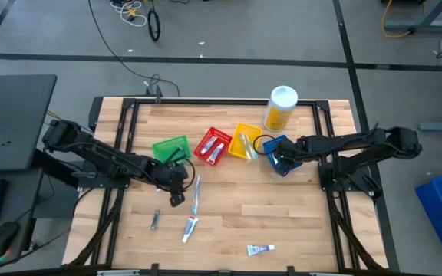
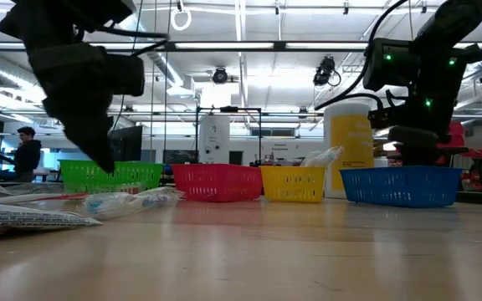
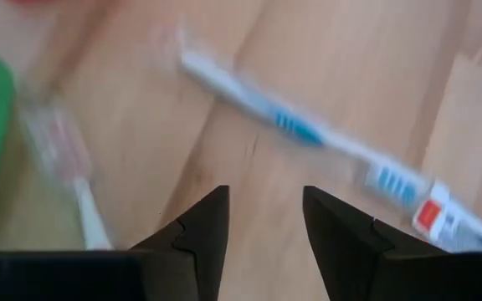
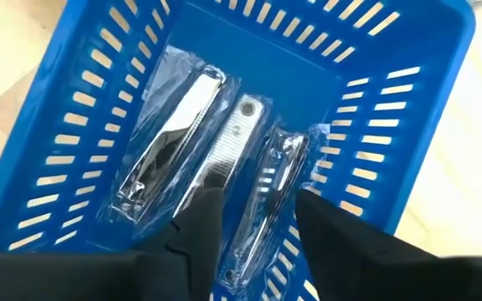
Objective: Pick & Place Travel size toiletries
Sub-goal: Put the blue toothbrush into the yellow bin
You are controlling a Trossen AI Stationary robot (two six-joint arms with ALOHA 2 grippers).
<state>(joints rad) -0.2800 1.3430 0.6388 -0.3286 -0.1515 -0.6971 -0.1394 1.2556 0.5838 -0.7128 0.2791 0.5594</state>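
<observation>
Jaws apart, the right gripper (image 4: 253, 221) hovers over wrapped silvery clippers (image 4: 199, 150) in the blue slotted plastic bin (image 4: 392, 109), while the open-jawed left gripper (image 3: 262, 226) must next descend onto the white-and-blue toothbrush (image 3: 295, 125).

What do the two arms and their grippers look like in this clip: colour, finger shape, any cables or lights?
Both arms are black, built of jointed segments. The left gripper has two matte black fingers that taper to blunt, angular tips. The right gripper has the same dark, wedge-shaped pair. In the low view small green lights glow on the right arm's wrist housing, with thin black cables looping off it. No printed markings are legible.
</observation>
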